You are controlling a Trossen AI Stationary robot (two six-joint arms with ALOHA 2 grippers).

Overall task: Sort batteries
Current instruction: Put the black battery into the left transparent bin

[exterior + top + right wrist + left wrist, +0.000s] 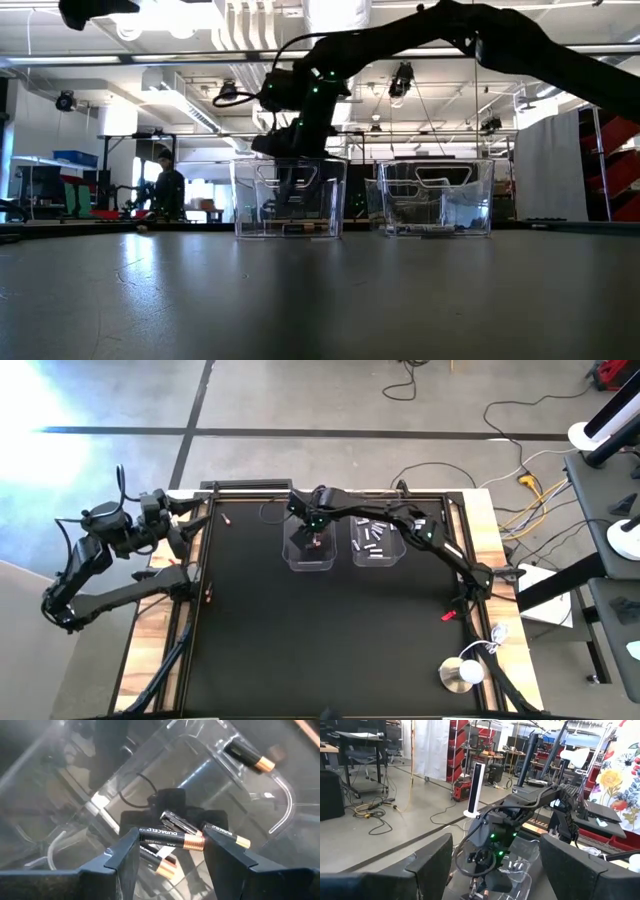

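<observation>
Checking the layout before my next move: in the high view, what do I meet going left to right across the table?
Left gripper, parked at the table's left edge → left clear bin, with the right gripper over it, a dark battery between its jaws → right clear bin of silvery batteries.

Between the right gripper's (pixel 170 851) matt dark jaws, a glossy black-and-copper battery (pixel 172 839). Beneath them, the clear, shiny plastic bin (pixel 210 775). Below, the matt black worktop (pixel 320 640), framed in pale wood.
</observation>
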